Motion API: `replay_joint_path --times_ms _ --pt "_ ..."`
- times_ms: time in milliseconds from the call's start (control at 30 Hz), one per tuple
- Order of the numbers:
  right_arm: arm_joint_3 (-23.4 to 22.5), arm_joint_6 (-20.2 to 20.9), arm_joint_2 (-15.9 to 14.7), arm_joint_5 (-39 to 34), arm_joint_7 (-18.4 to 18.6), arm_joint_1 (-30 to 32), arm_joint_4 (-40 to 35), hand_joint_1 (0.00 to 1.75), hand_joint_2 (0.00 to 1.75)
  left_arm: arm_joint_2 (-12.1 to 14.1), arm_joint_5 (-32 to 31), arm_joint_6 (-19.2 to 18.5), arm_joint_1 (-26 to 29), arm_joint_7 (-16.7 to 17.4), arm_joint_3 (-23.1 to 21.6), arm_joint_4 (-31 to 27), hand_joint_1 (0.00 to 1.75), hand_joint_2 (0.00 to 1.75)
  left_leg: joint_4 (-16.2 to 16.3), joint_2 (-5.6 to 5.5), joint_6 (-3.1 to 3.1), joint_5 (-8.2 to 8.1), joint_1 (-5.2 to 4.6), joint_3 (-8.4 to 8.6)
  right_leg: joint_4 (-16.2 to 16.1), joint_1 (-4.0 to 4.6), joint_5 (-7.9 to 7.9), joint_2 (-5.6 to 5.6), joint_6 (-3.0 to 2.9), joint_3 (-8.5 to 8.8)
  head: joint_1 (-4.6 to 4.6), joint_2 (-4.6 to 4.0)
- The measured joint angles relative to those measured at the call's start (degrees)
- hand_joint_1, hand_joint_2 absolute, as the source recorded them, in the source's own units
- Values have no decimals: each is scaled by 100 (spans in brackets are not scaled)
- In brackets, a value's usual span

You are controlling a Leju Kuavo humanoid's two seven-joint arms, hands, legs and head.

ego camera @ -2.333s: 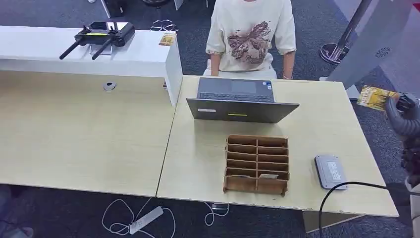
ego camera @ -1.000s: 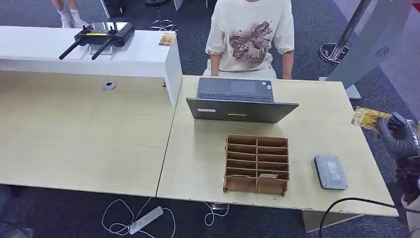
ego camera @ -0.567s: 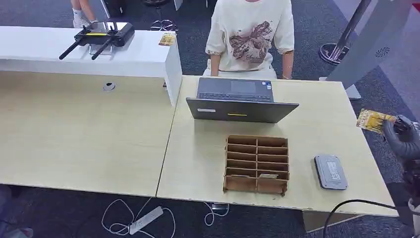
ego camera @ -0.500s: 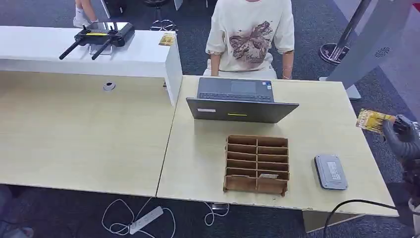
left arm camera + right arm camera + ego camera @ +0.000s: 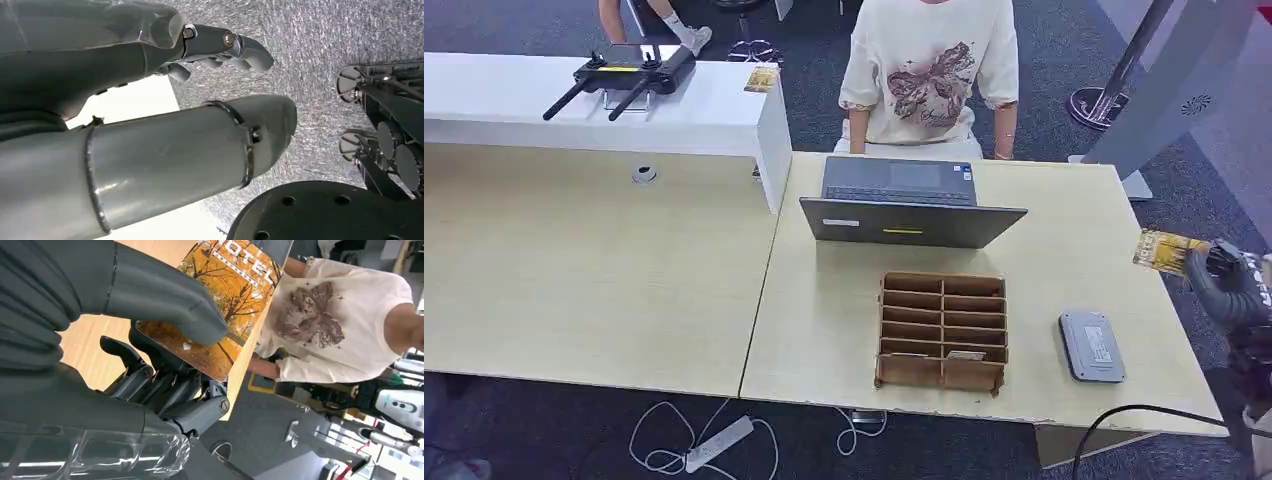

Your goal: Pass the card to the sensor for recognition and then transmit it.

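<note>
— What was nearest the robot when you looked?

— Its left hand (image 5: 220, 45), hanging over grey carpet (image 5: 320, 40), fingers loosely curled and apart, nothing in it. On the other side the right hand (image 5: 1224, 285) was up at the table's right edge.

— Holding anything?

— The card (image 5: 1162, 251). An orange one, autumn trees printed on it, the word "HOTEL" across one end. The thumb (image 5: 165, 300) pressed on its face and the dark fingers (image 5: 165, 385) lay under it, so it was pinched flat between them. It stuck out from the hand toward the table (image 5: 1064, 240), hanging just past the right edge, not touching the wood.

— And the sensor?

— A flat grey reader (image 5: 1091, 346) lay on the table near the front right corner. The card was above and behind it, apart from it. A black cable (image 5: 1114, 420) curved in front of that corner.

— What else was on the table?

— Left of the reader, a brown rack (image 5: 943, 331) of small slots, both slots in the front row with a card in them. Behind the rack, a grey laptop (image 5: 910, 203), open toward a person (image 5: 932, 75) in a cream shirt sitting at the far side.

— Farther off?

— A white counter (image 5: 594, 105) to the left, with a black controller (image 5: 624, 72) with two antennas on top.
</note>
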Motion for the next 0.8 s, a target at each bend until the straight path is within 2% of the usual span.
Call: replay_joint_path --times_ms 800 --pt "61 -306 68 628 24 258 153 175 175 -11 17 -2 15 -15 -24 0 0 0 0 0 0 0 0 2 0 0 0 0 0 -1 0 0"
